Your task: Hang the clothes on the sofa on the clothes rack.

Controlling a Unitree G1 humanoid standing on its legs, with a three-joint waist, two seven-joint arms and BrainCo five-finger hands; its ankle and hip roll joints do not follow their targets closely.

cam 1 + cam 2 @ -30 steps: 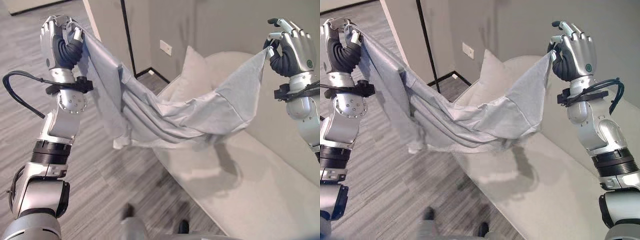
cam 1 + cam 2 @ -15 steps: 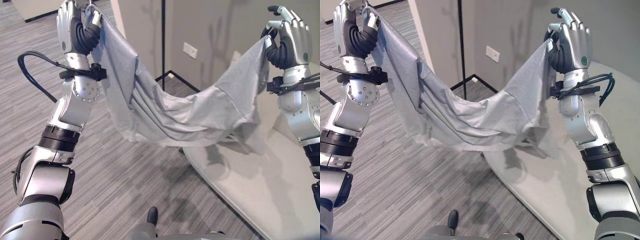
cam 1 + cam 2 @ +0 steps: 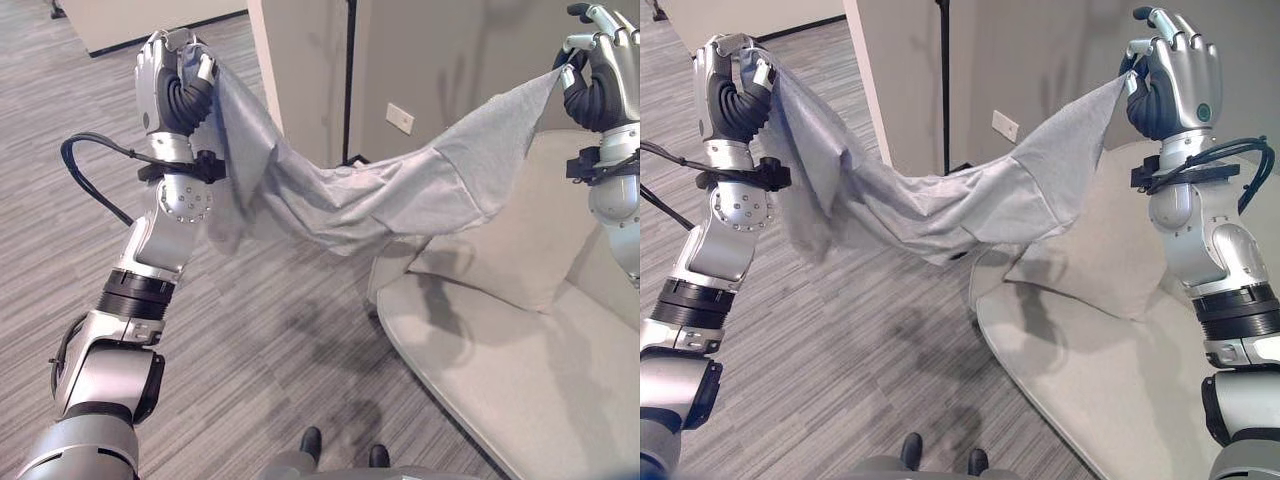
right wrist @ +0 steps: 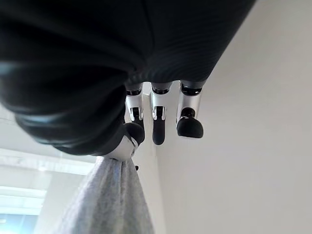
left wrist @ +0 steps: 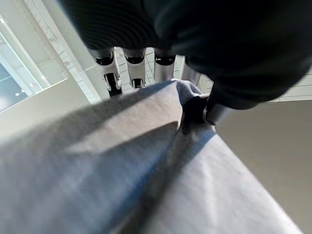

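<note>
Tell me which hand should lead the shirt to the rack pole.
Probably the left hand: it grips the shirt nearer the dark pole by the wall. The right hand pinches the other end, out over the sofa.

Cushion [image 3: 520, 255] on sofa [image 3: 500, 390]

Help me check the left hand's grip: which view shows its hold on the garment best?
The left wrist view: the left hand pinches the grey garment close up. Both eye views show it raised, gripping one end.
</note>
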